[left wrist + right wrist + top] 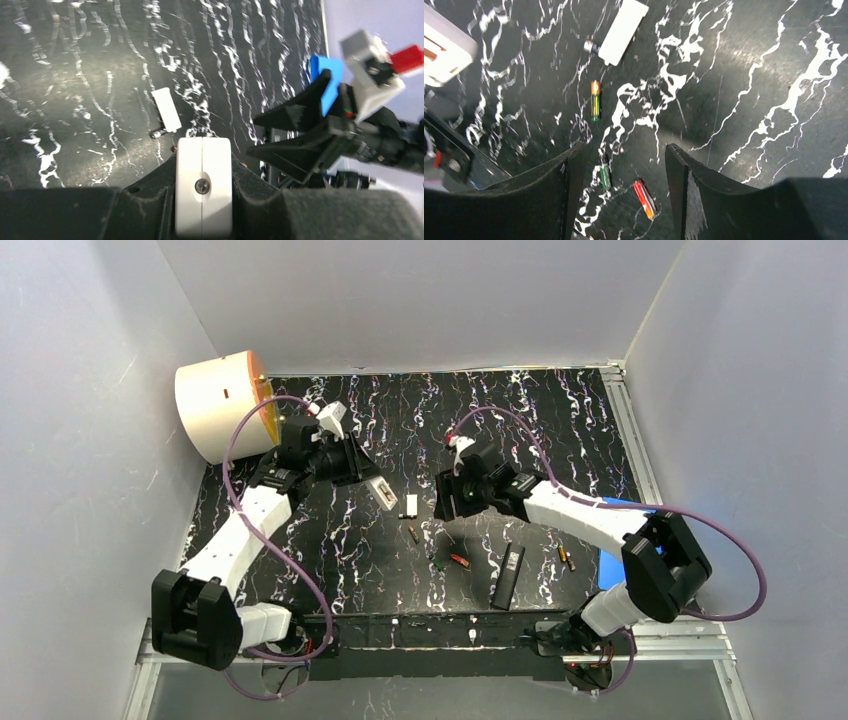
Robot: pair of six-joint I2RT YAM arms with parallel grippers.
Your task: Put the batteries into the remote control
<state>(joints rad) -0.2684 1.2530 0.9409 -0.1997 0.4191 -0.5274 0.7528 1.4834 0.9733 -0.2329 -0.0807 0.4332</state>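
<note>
Bearing batteries point(595, 100), marbled tabletop point(560, 430); white walls point(420, 300)

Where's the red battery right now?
Top view: the red battery lies mid-table, just right of the green battery and left of the black remote, on the near side of the open right gripper.

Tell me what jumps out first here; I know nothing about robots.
On the black marbled table, the left end effector grips a white remote near the middle, while the right end effector hangs open above small batteries scattered there. A big cream drum sits in the far left corner, and a black remote lies nearer the front edge.
</note>
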